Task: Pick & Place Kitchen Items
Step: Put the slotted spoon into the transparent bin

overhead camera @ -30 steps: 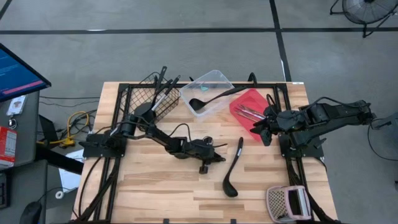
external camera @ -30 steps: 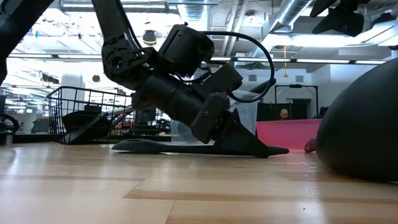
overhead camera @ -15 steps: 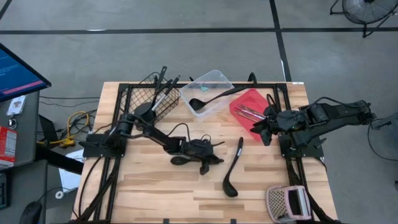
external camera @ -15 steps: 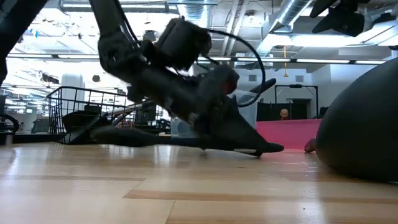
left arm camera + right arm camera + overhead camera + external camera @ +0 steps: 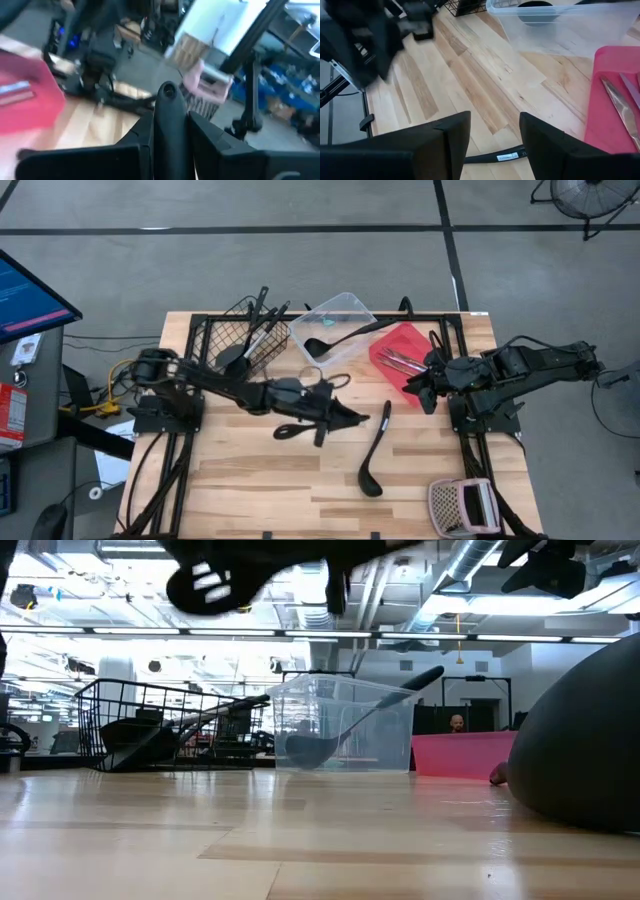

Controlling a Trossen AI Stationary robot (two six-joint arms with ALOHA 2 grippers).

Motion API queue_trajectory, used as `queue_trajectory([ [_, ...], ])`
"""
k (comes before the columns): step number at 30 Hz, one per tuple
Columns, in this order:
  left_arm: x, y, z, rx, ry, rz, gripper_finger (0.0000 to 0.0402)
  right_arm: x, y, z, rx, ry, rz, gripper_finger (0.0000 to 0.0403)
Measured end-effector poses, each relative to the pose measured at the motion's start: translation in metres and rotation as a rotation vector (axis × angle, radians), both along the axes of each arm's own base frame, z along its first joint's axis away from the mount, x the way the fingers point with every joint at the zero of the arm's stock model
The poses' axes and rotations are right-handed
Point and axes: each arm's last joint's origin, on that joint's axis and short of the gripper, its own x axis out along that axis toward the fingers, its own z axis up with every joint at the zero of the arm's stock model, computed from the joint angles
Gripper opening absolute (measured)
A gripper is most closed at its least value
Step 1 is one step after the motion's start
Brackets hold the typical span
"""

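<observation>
You are well into the job, but it is not finished. Some tools are already put away: a bunch of black utensils (image 5: 252, 330) stands in the wire basket (image 5: 222, 332), one black ladle (image 5: 335, 340) lies in the clear tub (image 5: 345, 308), and thin silver pieces (image 5: 398, 361) lie in the red tray (image 5: 412, 340). One long black ladle (image 5: 374, 450) is left lying flat on the bare wooden table (image 5: 240, 480), near the middle and toward the right, and no arm is touching it. Your left gripper (image 5: 345, 418) is up off the table near the middle, just in front of the tub, and its fingers are closed tight on the handle of a black utensil (image 5: 168, 125); the spoon end (image 5: 288, 430) sticks out behind it in the high view. My guess is that this one is on its way to a holder, so it is only half done. Your right gripper (image 5: 422, 393) waits beside the red tray, with its fingers (image 5: 445, 135) partly open and nothing between them. A pinkish-white box with holes (image 5: 460, 506) sits at the front right corner. So you still have the lifted tool to drop off and the ladle on the table to pick up.
</observation>
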Motion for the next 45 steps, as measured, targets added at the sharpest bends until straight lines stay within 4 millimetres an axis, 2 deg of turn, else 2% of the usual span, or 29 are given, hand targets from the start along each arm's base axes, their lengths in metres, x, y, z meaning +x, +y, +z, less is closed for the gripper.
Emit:
queue_trajectory([
  [5,-0.027,0.007,0.056,-0.05,-0.163,0.083,0.0061,0.002,0.0,0.002,-0.012,-0.019,0.014,0.0171],
  [13,-0.085,0.017,0.135,-0.122,-0.466,0.165,0.0061,0.007,0.002,0.009,-0.013,-0.11,0.029,0.0168],
  [21,-0.145,0.014,0.191,-0.117,-0.894,0.169,0.0061,0.012,0.003,0.017,0.009,-0.203,0.027,0.0171],
  [29,-0.182,-0.009,0.211,-0.021,-1.166,0.066,0.0061,0.015,0.003,0.022,0.023,-0.262,0.024,0.0169],
  [34,-0.19,-0.023,0.212,0.091,-1.233,0.062,0.0061,0.015,0.003,0.021,0.019,-0.252,0.021,0.0168],
  [40,-0.192,-0.028,0.211,0.293,-1.16,0.387,0.0061,0.017,0.003,0.017,0.0,-0.225,0.004,0.0164],
  [45,-0.185,-0.021,0.206,0.453,-0.893,0.729,0.0061,0.023,0.005,0.012,-0.008,-0.185,0.004,0.0164],
])
